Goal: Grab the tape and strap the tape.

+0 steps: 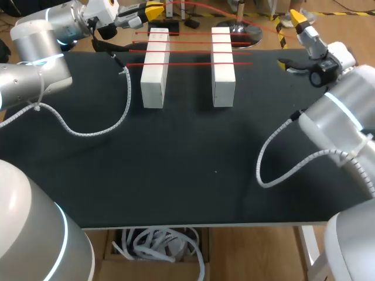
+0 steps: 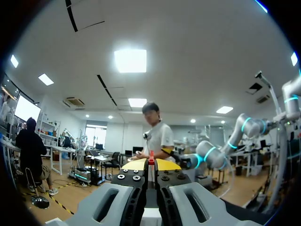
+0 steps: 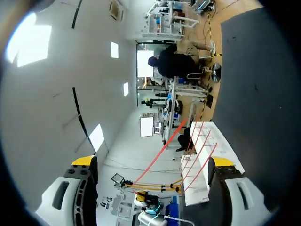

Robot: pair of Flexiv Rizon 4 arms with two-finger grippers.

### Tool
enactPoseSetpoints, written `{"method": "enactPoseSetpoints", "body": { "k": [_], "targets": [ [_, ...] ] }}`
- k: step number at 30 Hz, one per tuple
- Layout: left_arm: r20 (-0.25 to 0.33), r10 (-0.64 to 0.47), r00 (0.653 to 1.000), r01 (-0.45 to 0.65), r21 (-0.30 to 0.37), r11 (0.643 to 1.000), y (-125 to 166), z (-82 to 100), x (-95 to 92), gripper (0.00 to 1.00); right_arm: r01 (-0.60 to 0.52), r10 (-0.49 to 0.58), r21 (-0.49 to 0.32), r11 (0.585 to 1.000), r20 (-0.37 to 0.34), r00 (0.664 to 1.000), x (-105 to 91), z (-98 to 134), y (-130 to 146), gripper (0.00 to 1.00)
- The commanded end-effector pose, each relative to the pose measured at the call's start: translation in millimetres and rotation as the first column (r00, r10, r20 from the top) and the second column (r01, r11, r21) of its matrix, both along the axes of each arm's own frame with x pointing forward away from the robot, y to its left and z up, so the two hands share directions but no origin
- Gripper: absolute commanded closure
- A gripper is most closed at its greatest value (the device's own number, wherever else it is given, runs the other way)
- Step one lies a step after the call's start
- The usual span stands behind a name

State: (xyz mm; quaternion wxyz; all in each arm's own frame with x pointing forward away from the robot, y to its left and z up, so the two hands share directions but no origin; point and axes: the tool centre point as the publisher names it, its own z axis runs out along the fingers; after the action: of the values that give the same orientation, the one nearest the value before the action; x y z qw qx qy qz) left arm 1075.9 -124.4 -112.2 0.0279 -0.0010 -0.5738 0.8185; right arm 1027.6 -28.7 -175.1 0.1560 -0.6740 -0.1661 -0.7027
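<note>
A black table (image 1: 187,175) fills the head view, with two white blocks (image 1: 154,73) side by side at its far part and strands of red tape (image 1: 193,51) stretched across both. The left arm (image 1: 35,64) reaches to the far left corner, the right arm (image 1: 340,117) to the far right edge. The left wrist view shows the left gripper (image 2: 151,164), tips nearly together, pinching an end of red tape. The right wrist view shows the right gripper (image 3: 154,162) spread wide and holding nothing, with blocks and tape ahead of it
</note>
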Motion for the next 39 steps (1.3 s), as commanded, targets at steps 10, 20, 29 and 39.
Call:
{"method": "enactPoseSetpoints", "body": {
  "k": [10, 20, 29, 39],
  "targets": [
    [0.001, -0.003, 1.000, 0.003, -0.001, 1.000, 0, -0.8, 1.2, 1.00, 0.697, -0.638, 0.124, 0.706, -0.316, 0.702, 7.4, 7, -2, 0.00],
    [0.001, -0.003, 1.000, 0.003, -0.001, 1.000, 0, -0.8, 1.2, 1.00, 0.832, -0.681, 0.152, 0.533, -0.506, 0.529, 19.6, 16, -9, 0.00],
    [0.001, -0.003, 1.000, 0.003, -0.001, 1.000, 0, -0.8, 1.2, 1.00, 0.858, -0.727, 0.123, 0.500, -0.479, 0.492, 21.3, 17, -11, 0.00],
    [0.001, -0.003, 1.000, 0.003, -0.001, 1.000, 0, -0.8, 1.2, 1.00, 0.853, -0.751, 0.010, 0.522, -0.468, 0.465, 22.9, 15, -19, 0.00]
  ]
}}
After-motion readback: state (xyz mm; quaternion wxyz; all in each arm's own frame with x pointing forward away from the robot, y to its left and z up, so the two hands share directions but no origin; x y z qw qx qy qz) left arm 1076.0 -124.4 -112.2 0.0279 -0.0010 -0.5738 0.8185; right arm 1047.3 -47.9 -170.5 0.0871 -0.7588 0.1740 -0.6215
